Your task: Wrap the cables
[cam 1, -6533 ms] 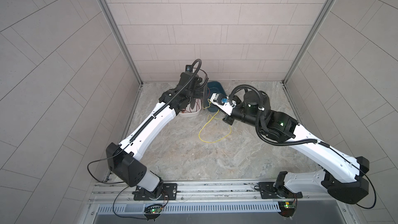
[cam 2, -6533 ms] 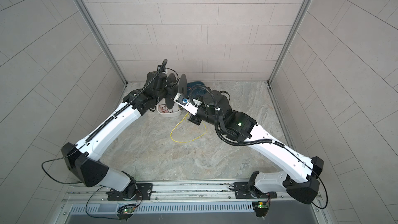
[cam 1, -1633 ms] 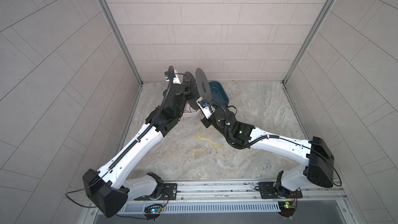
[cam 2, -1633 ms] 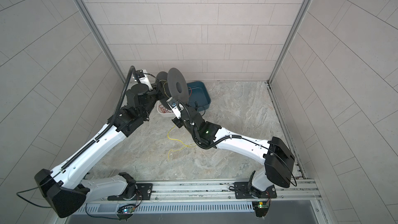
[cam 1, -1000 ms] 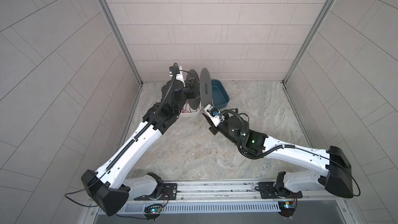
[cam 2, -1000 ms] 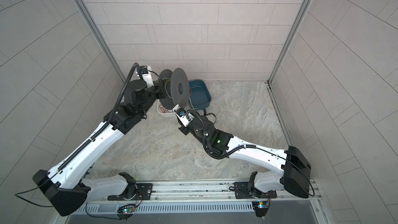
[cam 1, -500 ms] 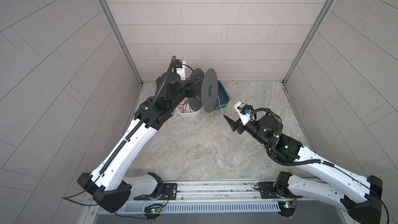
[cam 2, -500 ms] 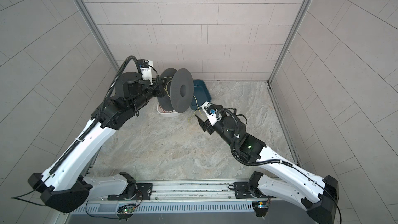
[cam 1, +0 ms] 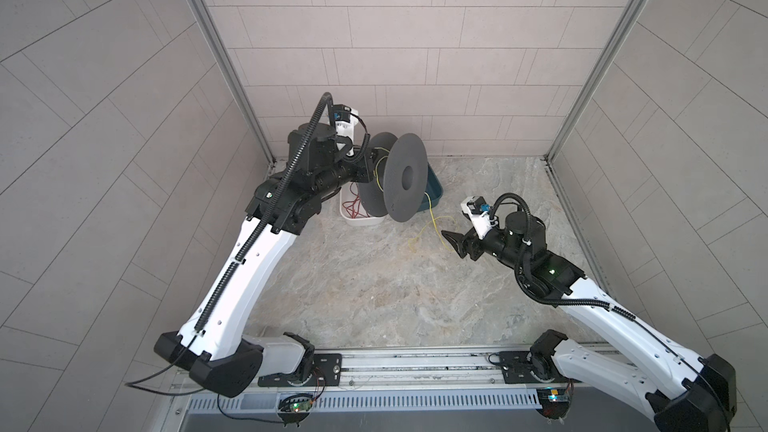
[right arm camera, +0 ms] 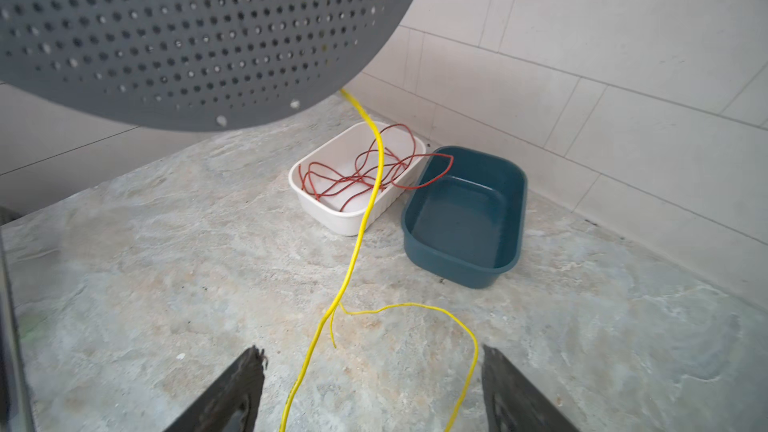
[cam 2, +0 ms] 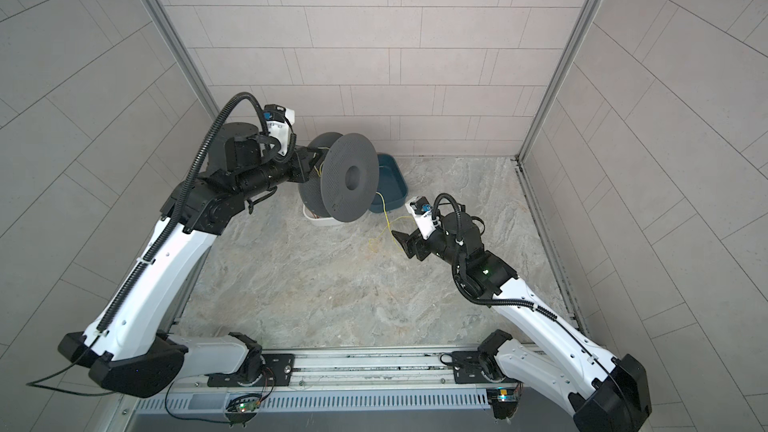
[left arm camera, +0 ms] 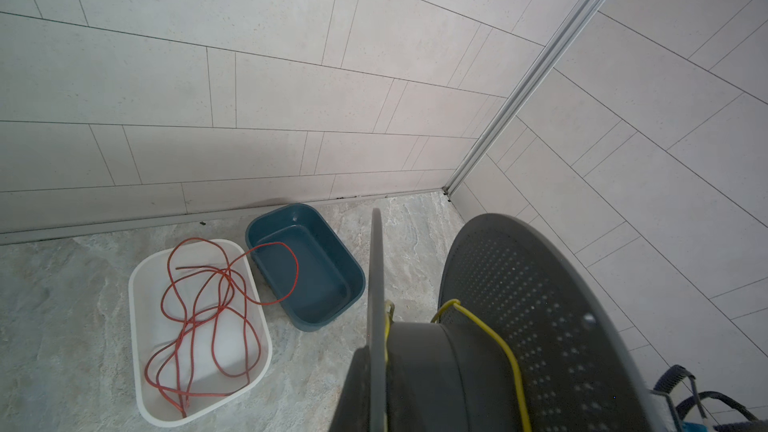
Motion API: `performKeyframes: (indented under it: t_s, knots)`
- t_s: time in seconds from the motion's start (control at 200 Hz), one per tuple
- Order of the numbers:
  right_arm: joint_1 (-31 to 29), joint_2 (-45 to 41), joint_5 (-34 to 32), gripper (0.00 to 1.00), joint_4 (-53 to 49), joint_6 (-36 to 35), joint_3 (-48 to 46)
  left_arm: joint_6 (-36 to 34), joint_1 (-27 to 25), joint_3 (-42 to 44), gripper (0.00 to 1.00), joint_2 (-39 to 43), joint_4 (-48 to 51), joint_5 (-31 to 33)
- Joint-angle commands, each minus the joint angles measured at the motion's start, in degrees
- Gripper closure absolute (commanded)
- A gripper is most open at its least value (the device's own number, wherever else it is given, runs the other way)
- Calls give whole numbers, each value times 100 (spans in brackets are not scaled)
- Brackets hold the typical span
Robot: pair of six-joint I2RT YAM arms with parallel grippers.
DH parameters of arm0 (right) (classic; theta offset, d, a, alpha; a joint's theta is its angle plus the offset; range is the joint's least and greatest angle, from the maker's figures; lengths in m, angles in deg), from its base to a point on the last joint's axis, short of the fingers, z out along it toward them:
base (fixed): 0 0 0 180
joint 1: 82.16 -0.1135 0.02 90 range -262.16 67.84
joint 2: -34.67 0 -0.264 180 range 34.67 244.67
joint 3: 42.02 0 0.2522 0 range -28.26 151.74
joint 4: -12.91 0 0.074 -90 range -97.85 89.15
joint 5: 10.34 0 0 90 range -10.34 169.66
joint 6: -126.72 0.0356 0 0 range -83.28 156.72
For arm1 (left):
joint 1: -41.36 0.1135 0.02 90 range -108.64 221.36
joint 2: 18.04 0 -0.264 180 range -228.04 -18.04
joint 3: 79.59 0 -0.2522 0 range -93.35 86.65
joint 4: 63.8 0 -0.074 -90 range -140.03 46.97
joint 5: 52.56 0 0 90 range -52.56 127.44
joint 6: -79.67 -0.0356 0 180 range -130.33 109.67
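**Item: spool** (cam 1: 405,178), dark grey, perforated flanges. Carried clear of the tabletop (cam 1: 374,292) at its 12 o'clock edge. The left gripper (cam 2: 309,164) has its jaws pressed together on the rear flange.

**Item: yellow cable** (right arm camera: 353,259). A little is wound on the hub. The rest drops from the spool's lower rim to a loose loop and free tail on the tabletop.

**Item: right gripper** (cam 1: 455,243). A second ago it was close to the spool with its jaws narrower. It now sits back at 5 o'clock from the spool with its jaws spread. The cable runs between them, untouched.

**Items: white tray** (left arm camera: 137,284) holding a red cable (left arm camera: 194,320), and an empty blue tub (right arm camera: 453,272). Both stand under the spool.

**Note:** the feed looks released, probably to re-grip nearer the tail. The slack is unguided and may slip off the hub.
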Motion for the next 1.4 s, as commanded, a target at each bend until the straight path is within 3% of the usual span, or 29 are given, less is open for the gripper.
performKeyframes:
  t_s: [0.0, 0.295, 0.63, 0.856, 1.061, 1.396]
  knots:
    - [6, 42, 658, 23, -40, 81, -59, 129, 184, -414, 100, -16, -179, -502]
    - [-2, 261, 1224, 27, 124, 215, -82, 144, 525, -889, 100, -248, 170, -1114]
    - [-5, 419, 787, 27, 187, -65, 57, 84, 755, -1237, 100, -426, 478, -1471]
    - [1, 525, 741, 38, 78, -111, 53, 245, 932, -1302, 100, -451, 401, -1592]
    - [-130, 468, 550, 56, 72, -138, -86, 262, 1010, -1312, 100, -492, 399, -1612]
    - [-237, 594, 403, 62, -30, -275, -57, 431, 1054, -1356, 100, -549, 286, -1747]
